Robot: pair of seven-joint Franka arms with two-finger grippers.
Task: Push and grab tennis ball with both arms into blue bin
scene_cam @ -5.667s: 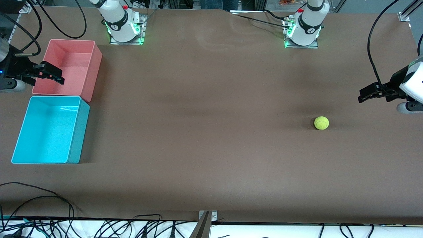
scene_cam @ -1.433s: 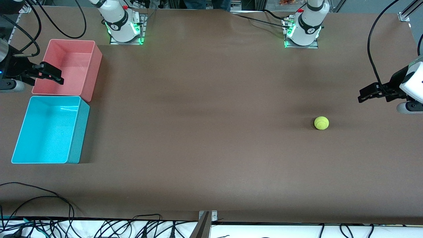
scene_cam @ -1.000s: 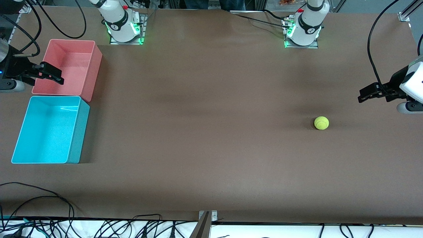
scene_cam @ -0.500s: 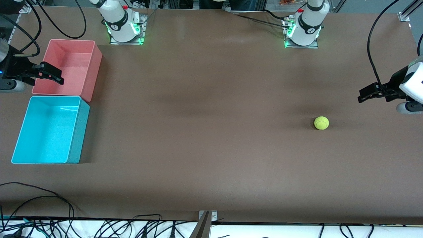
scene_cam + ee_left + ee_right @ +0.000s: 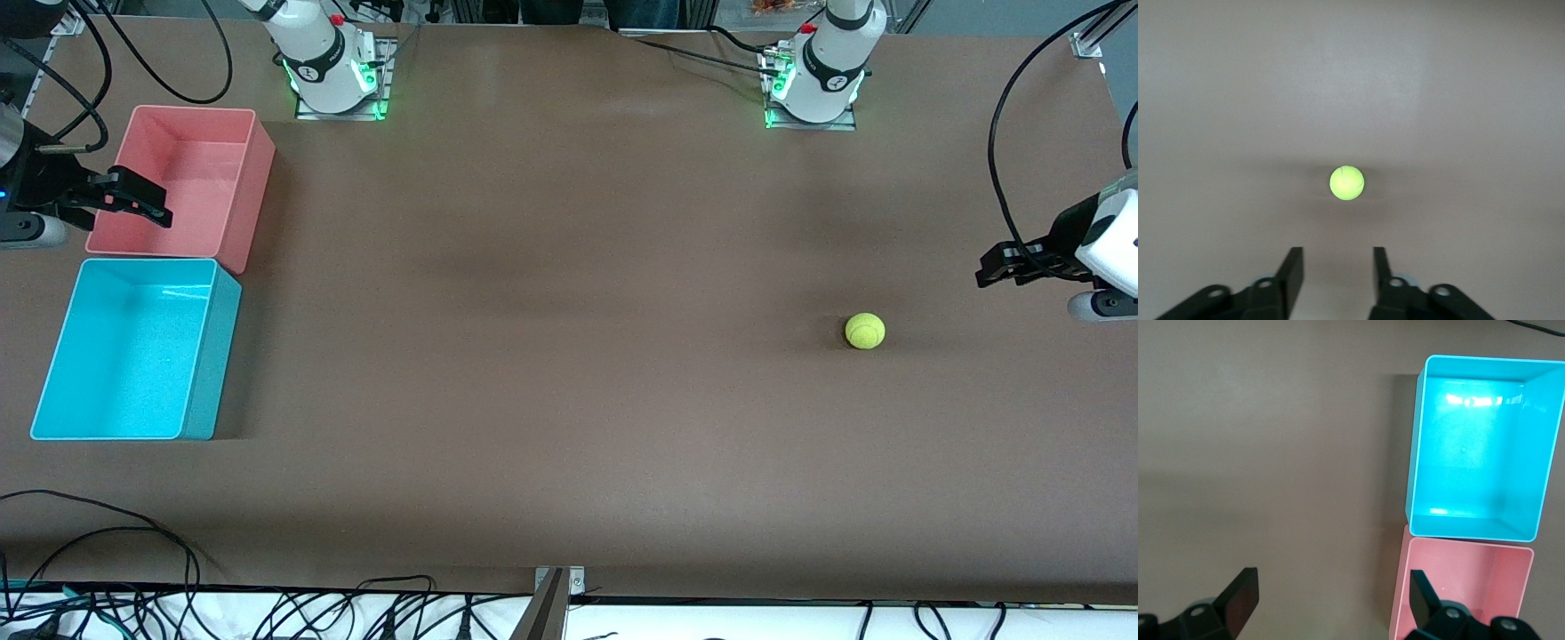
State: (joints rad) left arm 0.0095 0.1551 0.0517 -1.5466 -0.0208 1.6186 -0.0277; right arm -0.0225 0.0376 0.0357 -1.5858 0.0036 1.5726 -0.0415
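Tennis ball, front view: I see the tennis ball (image 5: 864,331) lying alone on the brown table (image 5: 569,356), toward the left arm's end.
Bins, front view: the blue bin (image 5: 53,391) sits at the right arm's end, touching the pink bin (image 5: 253,191), which is farther from the camera.
Grippers, front view: my left gripper (image 5: 1000,265) is up in the air near the ball. My right gripper (image 5: 142,200) waits over the pink bin's edge.
Left wrist view: the ball (image 5: 1347,183) lies a little way ahead of my left gripper (image 5: 1335,270). Its two fingers have a gap between them and hold nothing.
Right wrist view: my right gripper (image 5: 1331,600) has its fingers spread wide, with nothing between them. The blue bin (image 5: 1418,447) and pink bin (image 5: 1398,613) sit side by side below.
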